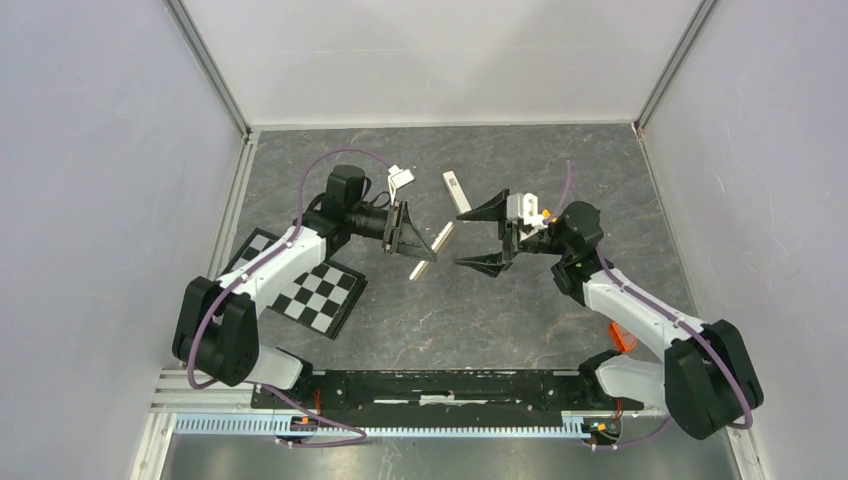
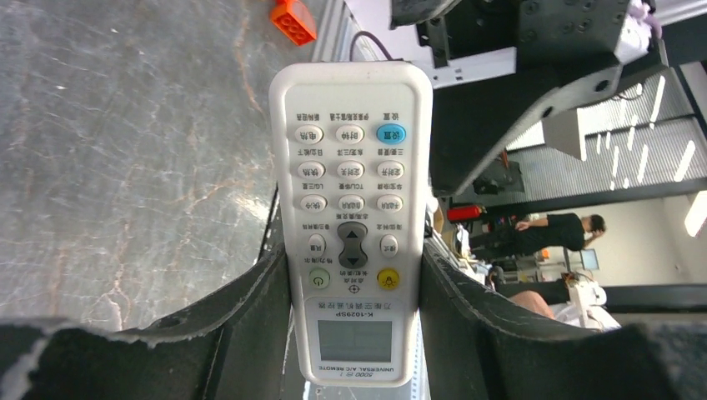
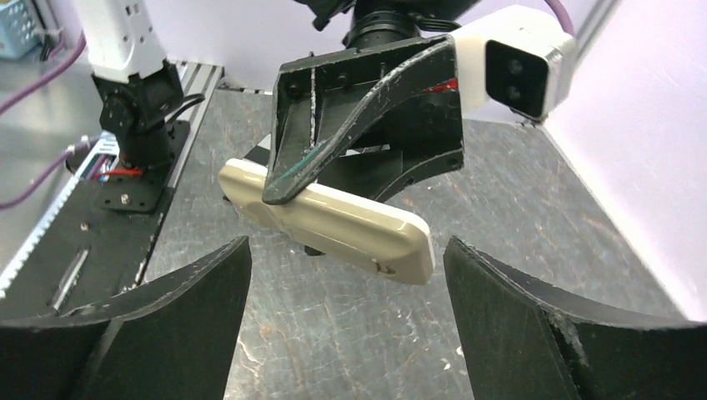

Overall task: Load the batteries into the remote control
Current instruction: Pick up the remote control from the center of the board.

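One remote control sits clamped across its width in your left gripper, your right gripper spread wide, facing it nearby.

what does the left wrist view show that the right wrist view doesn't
Only the left wrist view: the remote's white button face and screen, and an orange brick on the table beyond it. Only the right wrist view: the remote's plain cream back, the left gripper seen from outside, and the right gripper, open. Both: the remote clamped in the left gripper, over the grey table.
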You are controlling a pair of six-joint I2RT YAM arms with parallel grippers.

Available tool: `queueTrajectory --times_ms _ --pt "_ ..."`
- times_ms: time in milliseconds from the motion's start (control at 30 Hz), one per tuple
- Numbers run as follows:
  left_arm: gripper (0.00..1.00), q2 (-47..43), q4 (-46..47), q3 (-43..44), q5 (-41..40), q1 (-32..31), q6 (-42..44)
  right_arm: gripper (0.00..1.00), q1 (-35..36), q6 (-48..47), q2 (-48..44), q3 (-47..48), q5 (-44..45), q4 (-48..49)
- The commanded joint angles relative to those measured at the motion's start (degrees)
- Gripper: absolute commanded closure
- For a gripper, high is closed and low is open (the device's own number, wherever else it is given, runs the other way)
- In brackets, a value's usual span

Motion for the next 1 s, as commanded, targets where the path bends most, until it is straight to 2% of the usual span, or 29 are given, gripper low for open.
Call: queueTrajectory --times_ms 0,133,200,267,300,333,400,533,600,667,767,833,967 --pt "0.69 -1.43 -0.19 0.14 7.78 -0.81 2.27 0.12 0.46 -13.77 3.97 5.91 -8.69 -2.71" --pt "0.69 -1.45 -13.25 3.08 8.23 -1.56 14.22 0.13 0.95 -16.55 7.66 10.87 -14.03 -5.0" --pt "0.69 -1.08 -20.76 4.87 8.14 -2.15 20.98 0.13 1.43 -21.51 8.64 13.62 -16.02 -11.22" --pt "0.69 -0.87 -27.27 6.3 8.16 -2.78 27.67 0.13 1.83 -36.25 9.41 18.38 -15.91 -29.57" --pt "0.69 -0.89 -29.65 6.85 8.09 -3.0 30.14 0.13 2.41 -46.9 10.11 21.16 -15.25 -41.87" --pt "0.69 -0.93 -30.7 7.14 8.07 -3.2 30.68 0.13 2.98 -55.06 11.33 24.8 -14.3 -54.28" --pt "0.69 -1.16 -31.02 7.14 7.88 -3.43 32.53 0.15 4.81 -69.66 14.55 30.88 -12.46 -71.1" --pt "0.7 -1.34 -31.07 7.32 6.24 -3.59 32.5 0.22 6.95 -88.36 21.62 40.91 -11.09 -95.15" --pt "0.71 -1.32 -31.3 7.76 4.2 -3.55 32.23 0.23 7.08 -96.26 24.24 44.25 -11.74 -103.93" --pt "0.73 -1.45 -31.39 8.23 2.17 -3.55 31.77 0.25 7.09 -100.41 25.76 45.61 -11.83 -108.71" --pt "0.74 -1.89 -31.43 8.56 0.12 -3.46 31.45 0.25 7.09 -101.59 25.85 45.43 -12.04 -110.03" --pt "0.74 -1.9 -31.4 8.76 -0.08 -3.46 31.4 0.25 7.1 -100.76 25.21 44.94 -11.6 -109.04" --pt "0.75 -1.07 -31.46 9.63 -0.33 -3.46 30.17 0.32 7.39 -93.06 22.89 42.55 -11.37 -100.85"
